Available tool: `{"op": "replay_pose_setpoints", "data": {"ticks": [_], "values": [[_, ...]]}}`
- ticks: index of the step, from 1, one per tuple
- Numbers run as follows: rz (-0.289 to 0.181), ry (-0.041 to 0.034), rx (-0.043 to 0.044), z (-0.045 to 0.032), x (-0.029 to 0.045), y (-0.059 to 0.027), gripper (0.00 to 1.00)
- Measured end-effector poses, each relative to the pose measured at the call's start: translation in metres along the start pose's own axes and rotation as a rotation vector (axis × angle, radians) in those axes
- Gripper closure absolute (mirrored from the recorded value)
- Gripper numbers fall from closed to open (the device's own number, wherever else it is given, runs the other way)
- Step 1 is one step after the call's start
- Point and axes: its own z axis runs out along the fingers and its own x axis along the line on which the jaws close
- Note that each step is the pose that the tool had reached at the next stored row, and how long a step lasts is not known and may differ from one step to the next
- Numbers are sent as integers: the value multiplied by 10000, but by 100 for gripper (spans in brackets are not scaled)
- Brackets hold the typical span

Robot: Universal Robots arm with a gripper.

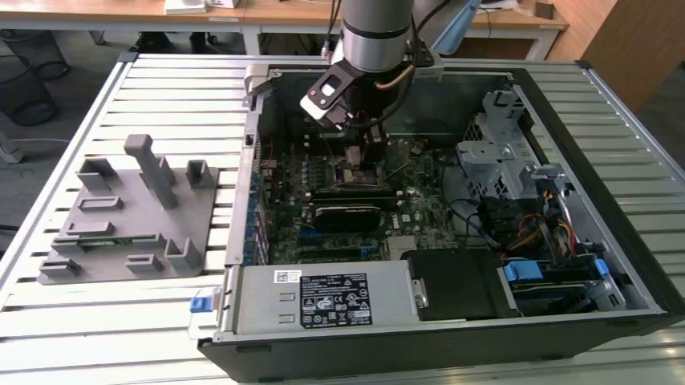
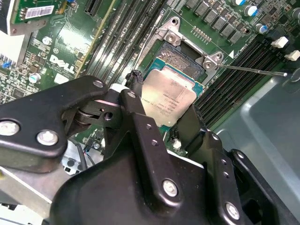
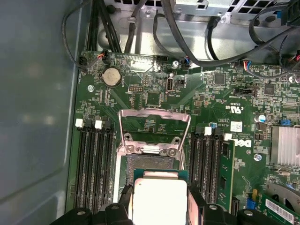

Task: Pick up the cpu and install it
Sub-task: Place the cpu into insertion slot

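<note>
Here's the slatted metal table [image 1: 160, 72], pale ribs running across it, and it's carrying two things. On the exterior view's right, taking up most of the top, a black computer case [image 1: 428, 351] lies on its side with the open face up. Over on the exterior view's left a grey fixture plate [image 1: 139, 210] studded with upright blocks sits flat on the slats, just beside the case.
</note>
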Motion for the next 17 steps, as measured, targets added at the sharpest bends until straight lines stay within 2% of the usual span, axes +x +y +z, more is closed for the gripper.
{"op": "replay_pose_setpoints", "data": {"ticks": [17], "values": [[104, -3, 0, 70, 33, 0, 45]]}}
